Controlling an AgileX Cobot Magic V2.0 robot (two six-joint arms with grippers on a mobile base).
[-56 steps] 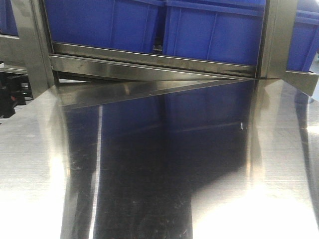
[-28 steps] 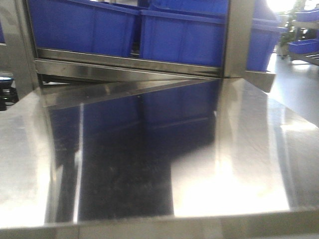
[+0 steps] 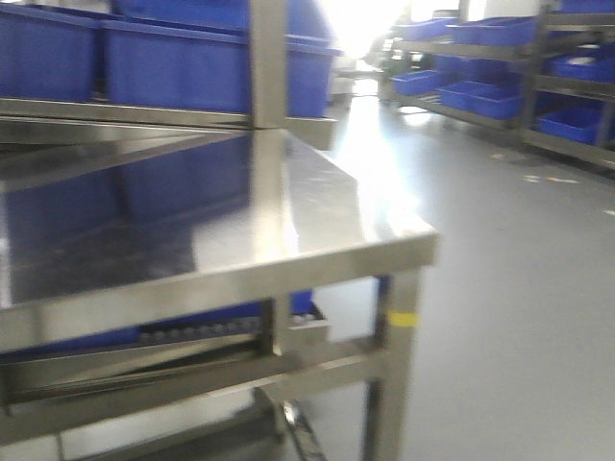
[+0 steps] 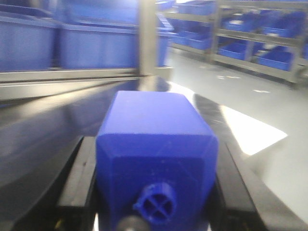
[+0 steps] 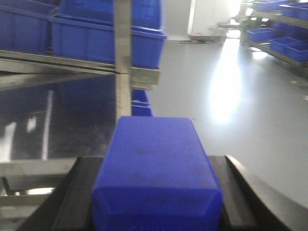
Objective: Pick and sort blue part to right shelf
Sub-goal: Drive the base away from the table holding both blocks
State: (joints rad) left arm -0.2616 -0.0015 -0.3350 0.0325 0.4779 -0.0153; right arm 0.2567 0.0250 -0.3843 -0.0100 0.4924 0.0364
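Two blue parts (image 4: 149, 115) are being clamped across their flat sides, one in the left gripper (image 4: 155, 144), one in the right gripper (image 5: 154, 161), near the right end of the table (image 3: 317, 202), and judged rigid, light, slick.

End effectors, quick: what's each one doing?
Left end effector: shut on a blue plastic block with a round plug.
Right end effector: shut on a plain blue plastic block.

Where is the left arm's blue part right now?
Left wrist view: the blue plastic block-shaped part is gripped between the black fingers of the left end effector, above the shiny steel table, with blue-bin shelving across the floor to its right.
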